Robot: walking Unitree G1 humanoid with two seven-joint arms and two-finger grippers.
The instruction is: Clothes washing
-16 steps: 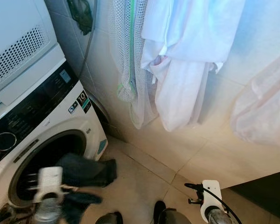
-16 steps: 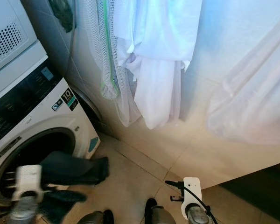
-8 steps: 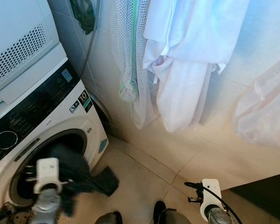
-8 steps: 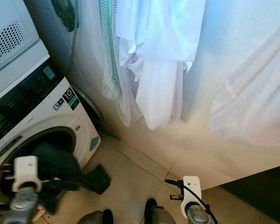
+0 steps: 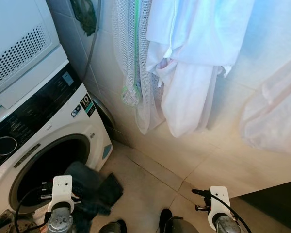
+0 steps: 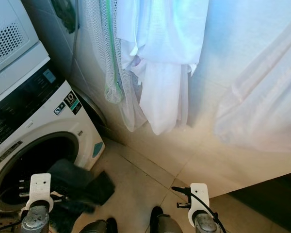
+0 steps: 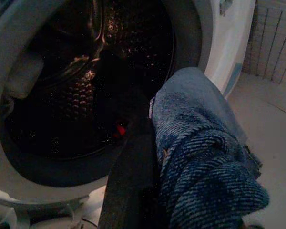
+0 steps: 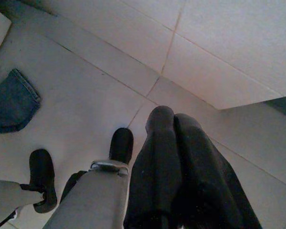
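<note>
Washer [image 5: 94, 138]: lower left of the eye views, white, door ring open, drum [image 7: 86, 81] dark. I read "10" on a black sticker [image 5: 86, 102] at the panel's corner; the other panel text is too small for me. A dial [image 5: 4, 145] sits at the far left edge, partly cut off.

Jeans [image 5: 94, 187]: dark blue denim, draped out of the drum mouth toward the floor [image 5: 145, 194], lower left of frame.

Left gripper [image 7: 148, 191]: in the wrist view I see its black finger [image 7: 128, 186] pressed against the denim, clamped on the jeans just outside the drum; the second finger is hidden by the cloth.

Right gripper [image 8: 174, 162]: fingers pressed together, holding nothing, over floor tiles.

White garments [image 5: 194, 73] and a mesh bag [image 5: 131, 63] hang top centre, tops cut off.
</note>
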